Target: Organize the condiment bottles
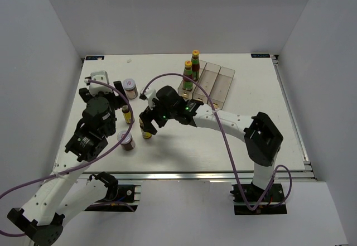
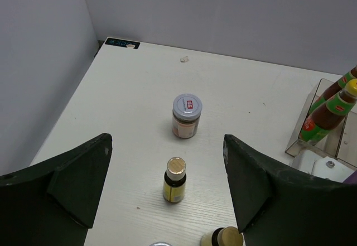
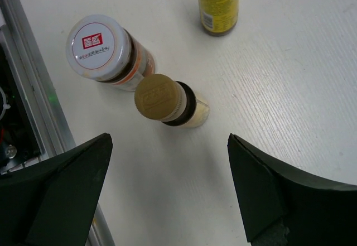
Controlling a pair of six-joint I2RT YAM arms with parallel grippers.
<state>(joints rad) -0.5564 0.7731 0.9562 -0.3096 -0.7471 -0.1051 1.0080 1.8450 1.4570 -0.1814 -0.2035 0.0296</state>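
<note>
Jaws wide, empty, both sides; right jaws over gold-capped bottle [image 3: 162,102] beside white-lidded jar [image 3: 103,48] near table edge [image 3: 56,98].

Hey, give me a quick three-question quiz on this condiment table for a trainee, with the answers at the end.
1. How many jars stand on the table?
2. True or false: both red bottles stand in the tray.
3. The open right gripper hovers over: A) a jar, B) a gold-capped bottle, C) a red bottle.
Key: 1 two; 2 true; 3 B.
</note>
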